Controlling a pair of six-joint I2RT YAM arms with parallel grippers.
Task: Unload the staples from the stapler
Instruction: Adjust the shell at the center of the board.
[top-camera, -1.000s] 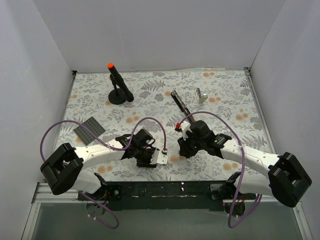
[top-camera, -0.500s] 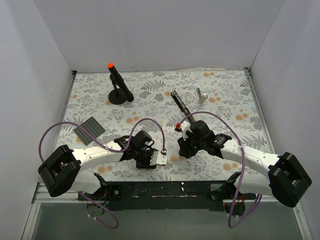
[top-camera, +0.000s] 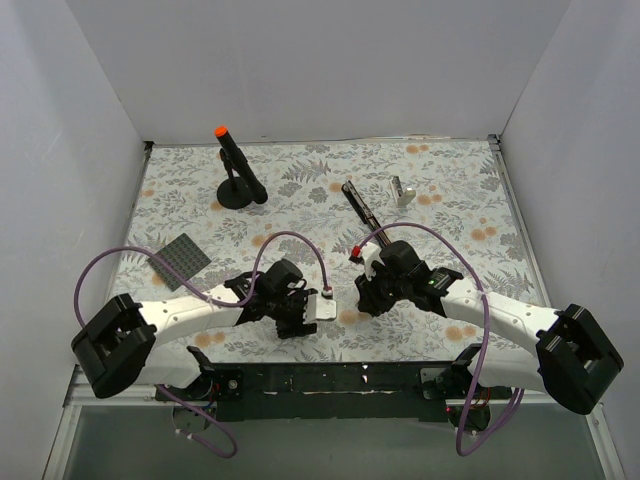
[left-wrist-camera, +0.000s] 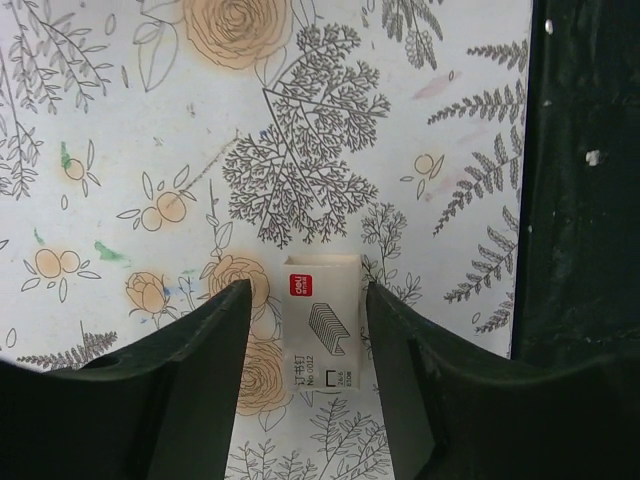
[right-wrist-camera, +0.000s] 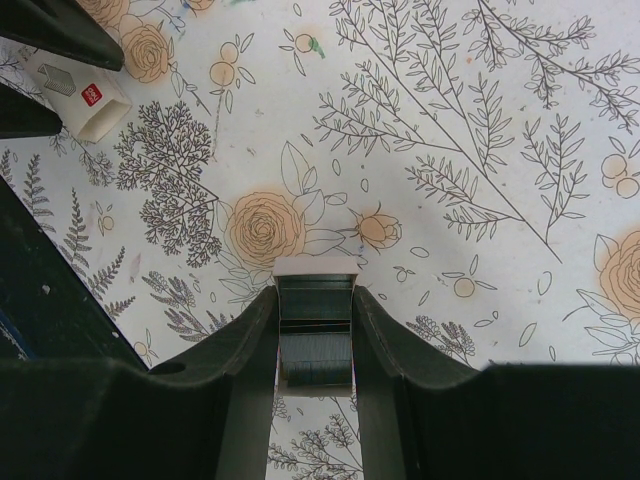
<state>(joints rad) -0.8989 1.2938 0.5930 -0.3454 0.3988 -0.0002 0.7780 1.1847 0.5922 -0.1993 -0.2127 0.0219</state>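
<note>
1. Flowers covered the table (top-camera: 450, 235).
2. The thin black stapler (top-camera: 360, 208) with its shiny arm lay far back, near the middle.
3. The left gripper (left-wrist-camera: 307, 295) stood wide around a white box (left-wrist-camera: 322, 330).
4. The right gripper (right-wrist-camera: 315, 300) pinched a small white-edged box (right-wrist-camera: 316, 340).

Right pincer (right-wrist-camera: 315, 295) clamped on small white-edged box (right-wrist-camera: 315, 330), floral tablecloth (right-wrist-camera: 480, 150) beneath, white staple box (right-wrist-camera: 85, 100) upper left

The stapler (top-camera: 360, 207) lies far back, right of the post (top-camera: 237, 172); the staple box (left-wrist-camera: 320, 325) lies nearer, left of the white-edged box (right-wrist-camera: 315, 305).
</note>
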